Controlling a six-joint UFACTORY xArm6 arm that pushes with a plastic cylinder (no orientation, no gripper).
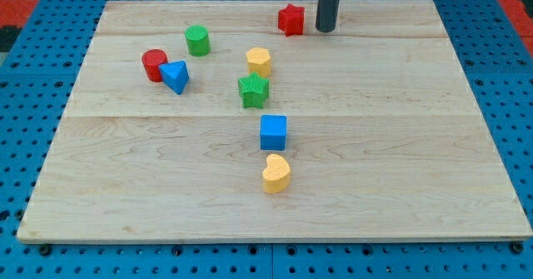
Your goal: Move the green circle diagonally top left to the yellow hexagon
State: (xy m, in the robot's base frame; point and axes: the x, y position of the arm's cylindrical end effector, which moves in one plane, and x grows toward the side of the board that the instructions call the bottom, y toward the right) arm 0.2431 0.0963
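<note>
The green circle is a short green cylinder in the board's upper left part. The yellow hexagon lies to its right and slightly lower, near the board's middle top. My tip is the lower end of the dark rod at the view's top, just right of a red star block. The tip is far to the right of the green circle and above and to the right of the yellow hexagon, touching neither.
A red cylinder and blue triangle sit together at the left. A green star lies just below the yellow hexagon. A blue cube and yellow heart lie lower at centre. The wooden board rests on blue pegboard.
</note>
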